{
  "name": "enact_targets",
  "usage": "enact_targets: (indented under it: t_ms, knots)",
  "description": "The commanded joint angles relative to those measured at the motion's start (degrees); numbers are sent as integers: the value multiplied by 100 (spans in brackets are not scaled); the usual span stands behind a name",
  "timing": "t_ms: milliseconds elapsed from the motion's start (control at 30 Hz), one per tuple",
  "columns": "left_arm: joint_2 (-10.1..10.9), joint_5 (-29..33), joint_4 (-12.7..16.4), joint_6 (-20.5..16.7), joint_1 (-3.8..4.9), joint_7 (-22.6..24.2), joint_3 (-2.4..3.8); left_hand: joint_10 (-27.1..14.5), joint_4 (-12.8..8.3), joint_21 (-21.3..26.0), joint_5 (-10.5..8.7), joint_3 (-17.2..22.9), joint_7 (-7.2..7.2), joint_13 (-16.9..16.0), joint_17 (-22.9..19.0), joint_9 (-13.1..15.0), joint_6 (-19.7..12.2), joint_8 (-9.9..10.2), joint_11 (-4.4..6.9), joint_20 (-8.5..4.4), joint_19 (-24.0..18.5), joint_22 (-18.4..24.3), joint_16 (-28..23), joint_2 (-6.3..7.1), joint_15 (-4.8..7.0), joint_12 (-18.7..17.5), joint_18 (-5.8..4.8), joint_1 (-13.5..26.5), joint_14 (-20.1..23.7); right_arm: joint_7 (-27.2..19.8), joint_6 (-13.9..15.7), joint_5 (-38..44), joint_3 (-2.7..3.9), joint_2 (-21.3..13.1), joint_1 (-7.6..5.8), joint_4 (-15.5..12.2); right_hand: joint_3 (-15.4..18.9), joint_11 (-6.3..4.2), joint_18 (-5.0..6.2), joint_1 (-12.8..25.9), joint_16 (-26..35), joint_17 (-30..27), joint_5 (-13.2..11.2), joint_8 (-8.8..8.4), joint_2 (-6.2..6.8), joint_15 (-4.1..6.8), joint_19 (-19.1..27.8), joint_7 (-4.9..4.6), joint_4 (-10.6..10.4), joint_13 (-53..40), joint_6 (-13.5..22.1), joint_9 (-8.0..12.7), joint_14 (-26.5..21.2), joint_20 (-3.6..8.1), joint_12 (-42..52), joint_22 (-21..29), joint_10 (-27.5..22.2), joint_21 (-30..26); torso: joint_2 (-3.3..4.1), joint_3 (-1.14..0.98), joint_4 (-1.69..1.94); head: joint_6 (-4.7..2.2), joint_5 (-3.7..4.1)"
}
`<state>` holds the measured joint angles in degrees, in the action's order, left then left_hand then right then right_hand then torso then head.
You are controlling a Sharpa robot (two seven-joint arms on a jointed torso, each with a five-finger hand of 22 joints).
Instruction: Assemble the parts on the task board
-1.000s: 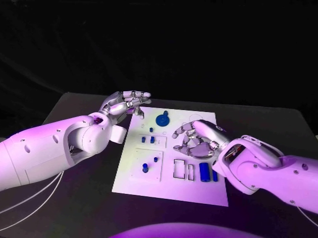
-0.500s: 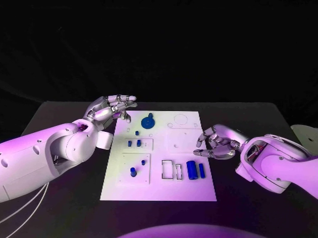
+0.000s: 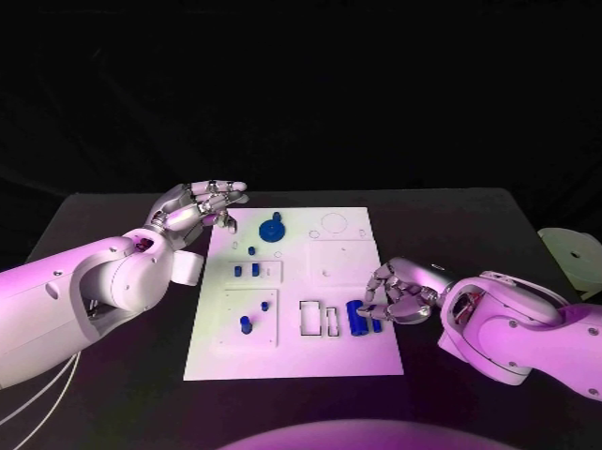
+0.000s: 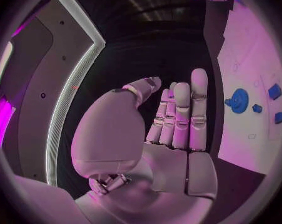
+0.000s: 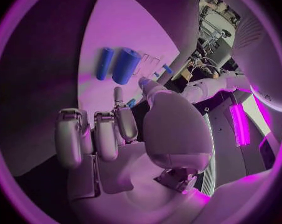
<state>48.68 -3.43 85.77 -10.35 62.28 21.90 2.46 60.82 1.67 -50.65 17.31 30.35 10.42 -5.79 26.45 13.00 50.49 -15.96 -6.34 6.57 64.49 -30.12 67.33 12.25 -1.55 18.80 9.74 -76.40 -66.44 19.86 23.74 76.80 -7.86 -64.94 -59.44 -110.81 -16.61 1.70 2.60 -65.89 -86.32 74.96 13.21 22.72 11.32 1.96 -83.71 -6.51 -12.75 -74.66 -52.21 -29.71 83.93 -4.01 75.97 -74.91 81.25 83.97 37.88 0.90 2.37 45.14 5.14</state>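
The fingers (image 5: 106, 134) of the right hand (image 3: 402, 292) are bent a little but hold nothing. In the right wrist view they hang over the near right side of the task board (image 3: 341, 361), close to two blue rod parts (image 3: 366, 319). These are a thick one (image 5: 126, 65) and a thin one (image 5: 105, 62), lying side by side just apart. I think the hand sits here because it wants to pick up one of these rods. Next to the rods are two empty slots (image 3: 320, 318), and those look like places where rods might go.

The fingers (image 4: 181, 114) of the left hand (image 3: 193, 208) are straight and close together, and they hold nothing too. This hand rests at the far left corner of the board, off its edge. I think it waits there, out of the way, so the right hand has room to work.

Near the left hand a round blue part (image 3: 272, 226) sits on the far end of the board. Two small blue pegs (image 3: 248, 269) stand in a little frame in the middle of the left side. Closer to the robot, more small blue pieces (image 3: 254, 316) sit in another frame. The board lies flat in the middle of the black table (image 3: 126, 375). Most of the job looks not done yet.
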Motion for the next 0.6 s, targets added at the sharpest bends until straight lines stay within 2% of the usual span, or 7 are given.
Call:
enact_targets:
  t_ms: [33,600]
  knots:
    - [0,-11,26,102,-3,53,3,-45,-2,23,-22,-36,15,-6,-5,-5,-19,19,-5,8,20,5,9,-71,-12,22,83,4,41,320,-75,482,-4,69,80,5,27,-18,-101,42,-24,404,33,42,17,36,-271,46,-43,-12,12,-11,402,5,35,-1137,12,28,6,7,8,8,-12]
    - [47,-11,52,108,-4,51,3,-45,-2,23,-22,-36,15,-6,-5,-5,-19,19,-5,8,20,5,9,-71,-12,22,83,4,41,498,-105,833,-5,407,306,196,130,-26,-102,57,-28,414,52,69,14,42,-271,56,-171,-35,10,-33,402,11,43,-1142,14,28,3,6,2,52,-42]
